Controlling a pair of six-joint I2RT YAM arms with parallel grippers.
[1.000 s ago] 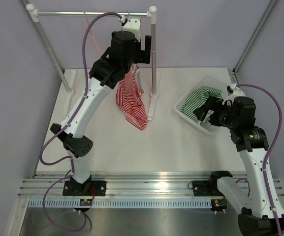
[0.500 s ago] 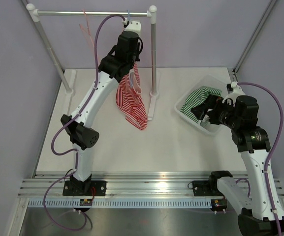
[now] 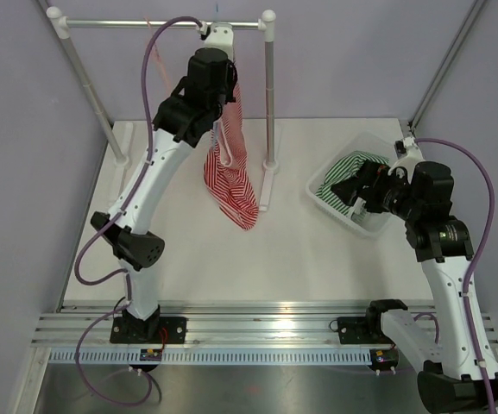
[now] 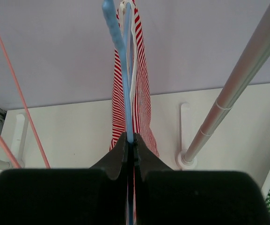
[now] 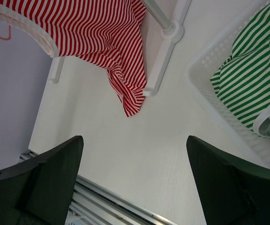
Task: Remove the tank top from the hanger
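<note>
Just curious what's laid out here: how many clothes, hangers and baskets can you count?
Striped tops: 2 (red-striped tank top, green-striped top)
Hangers: 2 (blue hanger, pink hanger)
Baskets: 1 (white basket)
Total: 5

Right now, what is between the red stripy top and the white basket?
The clothes rack's upright pole and its white foot stand between the red striped tank top and the basket, seen in the top view.

Soft, even light from above, with faint shadows on the white table [image 3: 318, 267]. Glare streaks the metal rail [image 3: 266, 332] at its near edge. In the wrist views the fingers [image 5: 41, 183] are dark and blurred.
</note>
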